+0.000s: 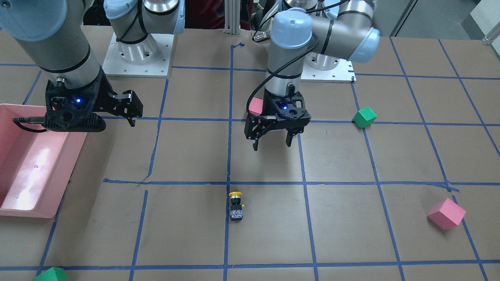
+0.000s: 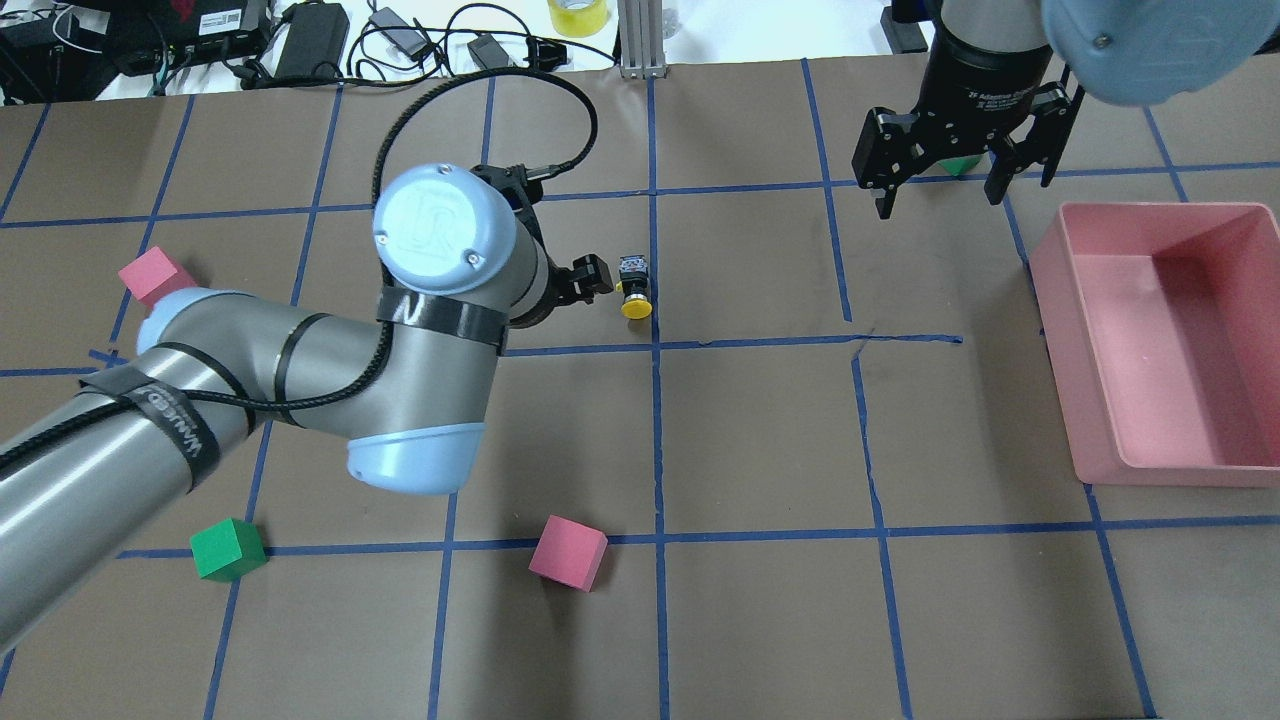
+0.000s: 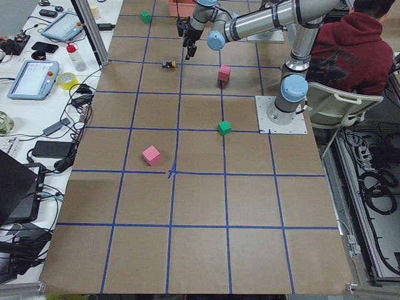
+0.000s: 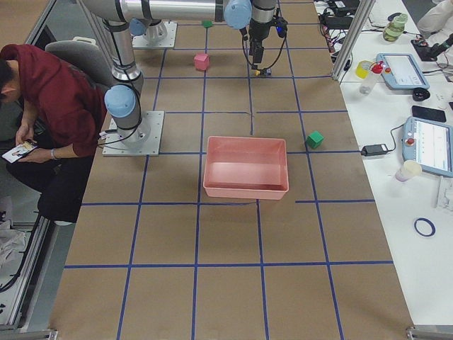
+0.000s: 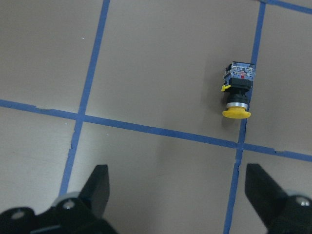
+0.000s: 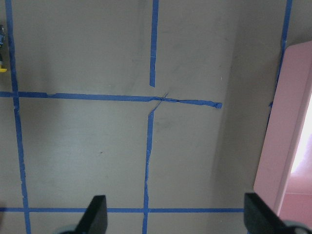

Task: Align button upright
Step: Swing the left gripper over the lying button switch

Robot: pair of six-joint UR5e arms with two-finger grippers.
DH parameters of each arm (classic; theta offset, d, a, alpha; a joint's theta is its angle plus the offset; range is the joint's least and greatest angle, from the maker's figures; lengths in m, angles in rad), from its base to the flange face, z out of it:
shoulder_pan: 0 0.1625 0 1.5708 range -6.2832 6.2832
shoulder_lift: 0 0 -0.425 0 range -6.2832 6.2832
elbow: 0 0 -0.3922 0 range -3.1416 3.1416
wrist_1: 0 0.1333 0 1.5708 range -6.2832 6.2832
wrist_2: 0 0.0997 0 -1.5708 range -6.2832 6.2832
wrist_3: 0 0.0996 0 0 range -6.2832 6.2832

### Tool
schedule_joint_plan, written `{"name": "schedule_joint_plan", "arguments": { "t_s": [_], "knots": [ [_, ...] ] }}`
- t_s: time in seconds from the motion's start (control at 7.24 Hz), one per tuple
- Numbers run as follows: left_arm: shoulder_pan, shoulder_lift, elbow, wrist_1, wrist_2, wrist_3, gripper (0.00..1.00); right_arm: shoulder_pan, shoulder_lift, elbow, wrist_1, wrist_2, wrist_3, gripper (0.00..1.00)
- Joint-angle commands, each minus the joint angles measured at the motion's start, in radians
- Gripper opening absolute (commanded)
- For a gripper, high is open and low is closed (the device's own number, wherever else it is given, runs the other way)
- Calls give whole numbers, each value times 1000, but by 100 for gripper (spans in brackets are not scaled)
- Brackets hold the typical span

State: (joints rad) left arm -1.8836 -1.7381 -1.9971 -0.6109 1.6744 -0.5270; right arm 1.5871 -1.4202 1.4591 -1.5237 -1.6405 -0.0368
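The button [image 1: 236, 205] lies on its side on a blue tape line, yellow cap toward the robot and grey-black base away from it. It also shows in the overhead view [image 2: 633, 288] and the left wrist view [image 5: 238, 92]. My left gripper [image 1: 272, 146] is open and empty, raised above the table on the robot's side of the button. In the left wrist view the button lies ahead and to the right of the fingers [image 5: 97, 187]. My right gripper [image 2: 940, 200] is open and empty, hovering by the pink bin's far corner.
A pink bin [image 2: 1150, 470] stands on the robot's right side. Foam cubes lie about: pink [image 2: 568, 552], green [image 2: 228, 548] and pink [image 2: 155, 275] on the left half, and a green one [image 2: 965, 165] behind the right gripper. Blue tape lines grid the brown table.
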Motion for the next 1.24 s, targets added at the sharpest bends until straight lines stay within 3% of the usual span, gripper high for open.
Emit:
{"name": "schedule_joint_plan", "arguments": {
  "t_s": [0.0, 0.55, 1.1],
  "knots": [
    [-69, -122, -12, 196, 39, -92, 100, 1, 0, 3, 17, 1, 0, 100],
    [-147, -312, -6, 455, 122, -128, 100, -1, 0, 3, 16, 24, 0, 100],
    [-166, -417, 18, 568, 134, -107, 100, 8, 0, 4, 17, 82, 27, 100]
  ]
}}
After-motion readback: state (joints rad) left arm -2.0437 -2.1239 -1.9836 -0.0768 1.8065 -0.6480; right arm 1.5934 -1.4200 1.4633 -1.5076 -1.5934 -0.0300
